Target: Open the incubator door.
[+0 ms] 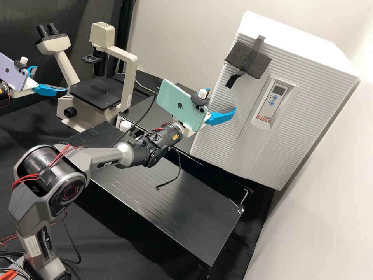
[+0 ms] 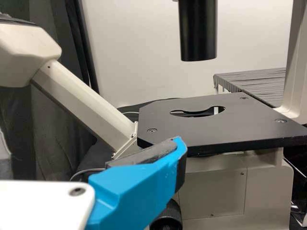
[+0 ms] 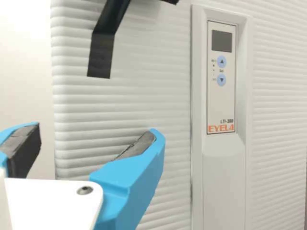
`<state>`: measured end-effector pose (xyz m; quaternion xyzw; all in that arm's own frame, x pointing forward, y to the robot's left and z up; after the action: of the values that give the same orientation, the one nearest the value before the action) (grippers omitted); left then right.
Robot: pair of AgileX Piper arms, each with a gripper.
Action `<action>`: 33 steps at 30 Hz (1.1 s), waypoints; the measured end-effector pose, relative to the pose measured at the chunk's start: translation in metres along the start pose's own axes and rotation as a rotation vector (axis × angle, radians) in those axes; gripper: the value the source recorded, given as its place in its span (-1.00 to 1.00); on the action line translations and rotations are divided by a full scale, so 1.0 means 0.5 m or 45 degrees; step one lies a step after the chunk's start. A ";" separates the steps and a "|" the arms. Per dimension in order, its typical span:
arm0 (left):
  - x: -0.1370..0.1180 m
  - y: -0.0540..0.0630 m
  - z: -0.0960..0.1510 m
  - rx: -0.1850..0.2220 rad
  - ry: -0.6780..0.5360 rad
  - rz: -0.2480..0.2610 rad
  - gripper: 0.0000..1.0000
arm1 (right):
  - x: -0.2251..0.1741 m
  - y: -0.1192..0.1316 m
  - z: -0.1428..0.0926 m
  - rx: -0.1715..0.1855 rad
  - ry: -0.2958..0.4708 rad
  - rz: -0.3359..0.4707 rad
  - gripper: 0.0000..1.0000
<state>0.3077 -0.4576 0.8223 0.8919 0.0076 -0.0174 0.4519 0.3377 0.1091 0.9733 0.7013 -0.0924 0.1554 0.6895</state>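
We see the closed incubator door beyond the desk's far edge; near it, our right tool gapes empty. Our left tool, also spread and empty, is beside the microscope.

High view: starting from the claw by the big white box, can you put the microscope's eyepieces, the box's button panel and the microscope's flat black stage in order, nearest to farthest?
From the right gripper:
1. Button panel, on the front of the incubator.
2. Black stage, to the left.
3. Eyepieces, farther left.
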 end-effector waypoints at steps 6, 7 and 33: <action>0.000 0.000 0.000 0.000 0.000 0.000 1.00 | 0.009 -0.007 0.005 -0.012 -0.012 -0.014 -1.00; 0.000 0.000 0.000 0.000 0.000 0.000 1.00 | 0.010 -0.008 0.006 -0.006 -0.017 -0.012 -1.00; 0.000 0.000 0.000 0.000 0.000 0.000 1.00 | 0.009 -0.001 0.014 0.006 -0.035 0.007 -1.00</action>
<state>0.3077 -0.4576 0.8223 0.8919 0.0076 -0.0174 0.4519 0.3426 0.1026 0.9742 0.7047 -0.1036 0.1479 0.6862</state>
